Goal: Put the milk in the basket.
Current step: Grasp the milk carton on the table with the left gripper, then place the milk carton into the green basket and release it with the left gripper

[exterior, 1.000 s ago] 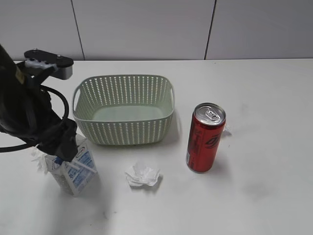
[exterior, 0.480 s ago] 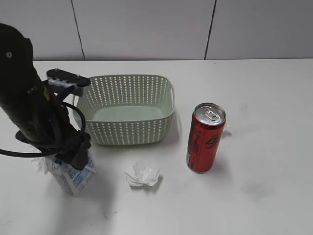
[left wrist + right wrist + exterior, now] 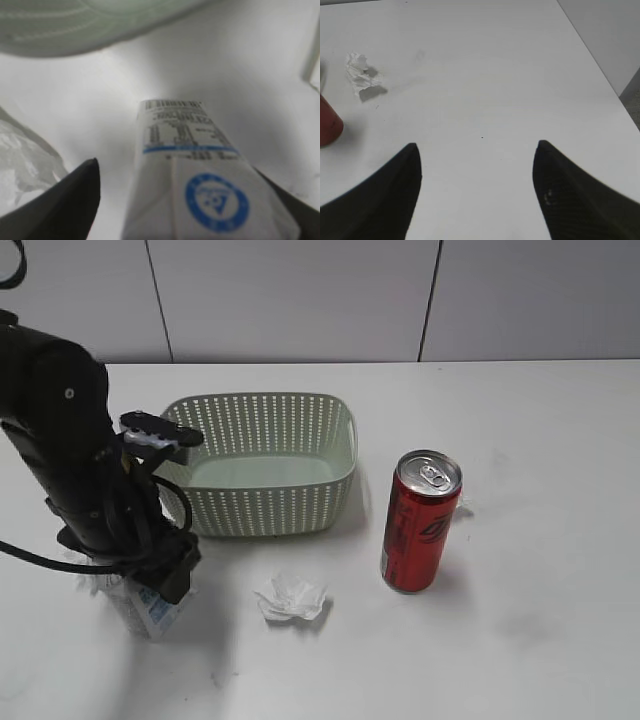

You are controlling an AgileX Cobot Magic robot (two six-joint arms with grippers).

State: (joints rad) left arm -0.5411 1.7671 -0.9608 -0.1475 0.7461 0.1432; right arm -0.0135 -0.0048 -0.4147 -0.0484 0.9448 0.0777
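Note:
The milk (image 3: 152,616), a small white carton with blue print, stands on the table in front of the left corner of the pale green basket (image 3: 255,508). My left gripper (image 3: 160,578) has come down over the carton and hides most of it. In the left wrist view the carton (image 3: 200,185) stands between the open jaws (image 3: 175,167), with a gap to the left finger. The basket's rim (image 3: 75,25) lies beyond it. My right gripper (image 3: 476,150) is open and empty over bare table, out of the exterior view.
A tall red can (image 3: 419,521) stands right of the basket; its edge shows in the right wrist view (image 3: 327,125). Crumpled paper lies in front of the basket (image 3: 291,598), beside the can (image 3: 362,75) and left of the carton (image 3: 85,580). The table's right edge (image 3: 620,95) is near.
My left arm has moved right and down over the milk carton, and now covers most of it. The carton, basket and can have not moved.

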